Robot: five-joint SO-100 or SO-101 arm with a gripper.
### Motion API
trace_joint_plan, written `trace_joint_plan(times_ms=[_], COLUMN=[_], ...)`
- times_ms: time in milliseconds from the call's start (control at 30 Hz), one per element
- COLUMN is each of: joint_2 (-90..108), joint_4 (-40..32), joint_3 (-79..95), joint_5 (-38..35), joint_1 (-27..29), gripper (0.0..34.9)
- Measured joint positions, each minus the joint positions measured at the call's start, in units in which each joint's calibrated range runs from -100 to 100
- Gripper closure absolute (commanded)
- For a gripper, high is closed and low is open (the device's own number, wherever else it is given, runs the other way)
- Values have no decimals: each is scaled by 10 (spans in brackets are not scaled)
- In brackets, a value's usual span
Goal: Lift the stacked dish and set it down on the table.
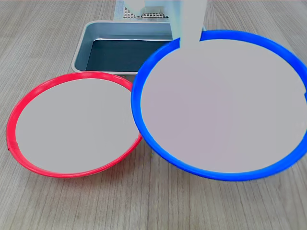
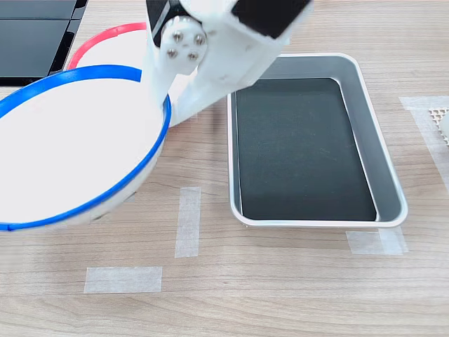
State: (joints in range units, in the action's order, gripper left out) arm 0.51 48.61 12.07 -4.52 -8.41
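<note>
With the white fingers [image 2: 168, 88] pinching the far rim of the blue-rimmed dish [image 1: 223, 103], which hangs tilted beside the red-rimmed dish [image 1: 72, 124], the arm should carry it clear, level it, and lower it onto bare worktop [image 2: 280, 281] before letting go.
</note>
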Motion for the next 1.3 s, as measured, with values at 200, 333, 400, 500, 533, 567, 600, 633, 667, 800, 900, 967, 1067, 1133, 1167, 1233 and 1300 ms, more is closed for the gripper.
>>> trace_joint_plan(times_ms=[200,333,400,500,533,567,600,633,667,800,900,967,1067,1133,1167,1233,1300], joint_2=[-33,-35,-35,-35,-35,-35,-35,-38,-41,-57,-61,-61,-53,-25,-4,25,110], joint_4=[-28,-42,-48,-60,-66,-70,-73,-77,-80,-87,-85,-73,-46,-20,-8,11,46], joint_3=[32,64,82,111,118,123,125,128,129,129,129,129,127,127,128,138,170], joint_5=[1,0,-3,-6,-6,-7,-8,-8,-8,-13,-19,-23,-28,-28,-31,-32,-37], joint_1=[-29,-38,-44,-44,-42,-42,-42,-42,-42,-39,-39,-37,-27,-21,-21,-23,-5], gripper=[348,348,348,348,348,348,348,348,347,258,211,207,212,224,224,234,249])
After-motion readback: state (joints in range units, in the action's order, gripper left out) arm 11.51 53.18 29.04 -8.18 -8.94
